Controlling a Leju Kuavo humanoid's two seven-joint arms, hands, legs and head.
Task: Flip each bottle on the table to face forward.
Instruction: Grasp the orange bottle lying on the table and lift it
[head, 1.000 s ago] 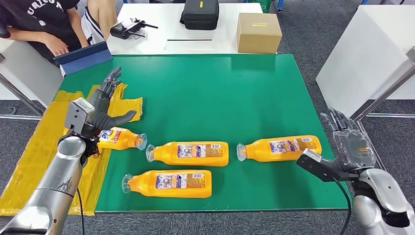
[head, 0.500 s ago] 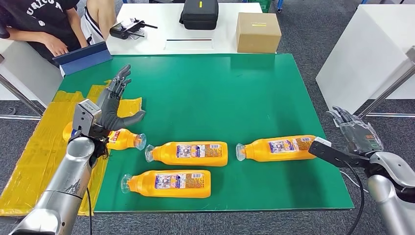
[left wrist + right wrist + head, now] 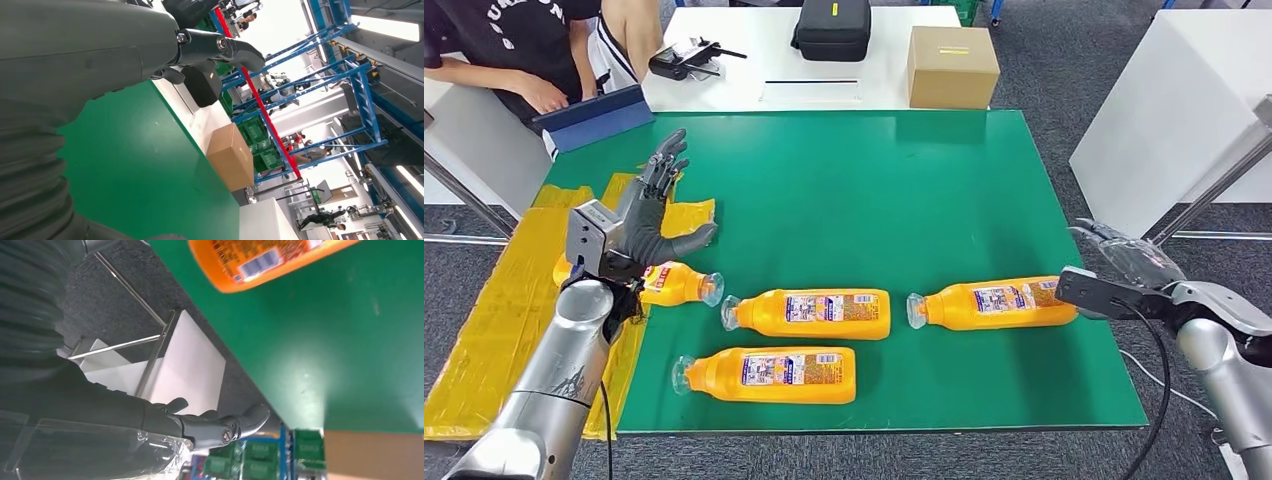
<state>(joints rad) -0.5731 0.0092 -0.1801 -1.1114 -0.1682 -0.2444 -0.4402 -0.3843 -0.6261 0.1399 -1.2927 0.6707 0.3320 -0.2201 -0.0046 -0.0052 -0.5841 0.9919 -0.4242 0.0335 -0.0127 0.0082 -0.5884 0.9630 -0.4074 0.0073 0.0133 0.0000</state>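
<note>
The left hand [image 3: 652,205] is held up with its fingers spread wide and holds nothing. It hangs well above the small orange plastic bottle [image 3: 676,284] that lies on its side at the left edge of the green table mat [image 3: 874,190], partly on a yellow plastic sheet [image 3: 494,320]. The right hand [image 3: 1130,258] has its fingers stretched out and apart and holds nothing. It is just off the mat's right edge, beside the bottom of a long orange bottle [image 3: 994,303]. Two more long orange bottles lie on the mat, one in the middle [image 3: 809,313] and one nearer the front edge [image 3: 769,375]. A brown cardboard box [image 3: 952,66] sits past the mat's far edge.
</note>
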